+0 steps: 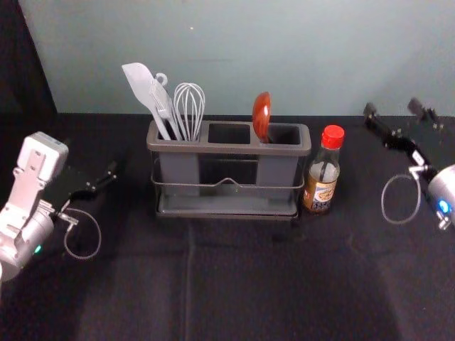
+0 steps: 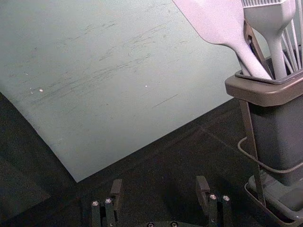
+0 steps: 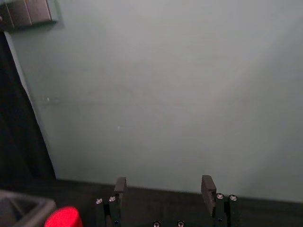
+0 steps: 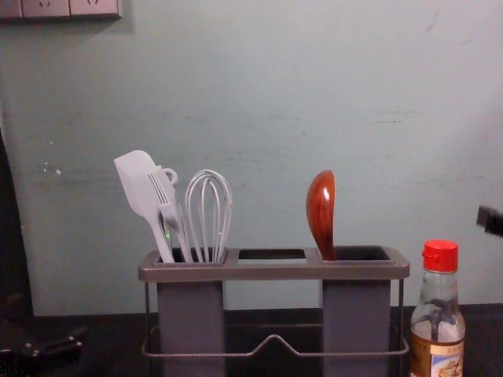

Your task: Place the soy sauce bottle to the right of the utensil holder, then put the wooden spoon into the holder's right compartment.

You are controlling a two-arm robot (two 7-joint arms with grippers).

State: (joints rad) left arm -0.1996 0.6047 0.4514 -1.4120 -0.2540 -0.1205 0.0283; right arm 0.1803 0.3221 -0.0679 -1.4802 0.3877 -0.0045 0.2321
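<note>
While the wooden spoon point(image 1: 261, 110) is leaning in the right compartment point(image 1: 286, 133) and the soy sauce bottle point(image 1: 322, 186) is standing just right of the utensil holder point(image 1: 227, 148), the left pincer point(image 2: 159, 186) and right pincer point(image 3: 164, 183) are gaping on either side, any careless inward swing risking a toppled bottle.

And here's a smooth grey-green wall point(image 1: 249, 57), streaked with dark scuffs, rising behind a creased black cloth point(image 1: 234, 291); a dark, slant-edged drape point(image 1: 20, 64) flanks it left, square pinkish-grey wall plates point(image 4: 59, 8) sitting high up.
</note>
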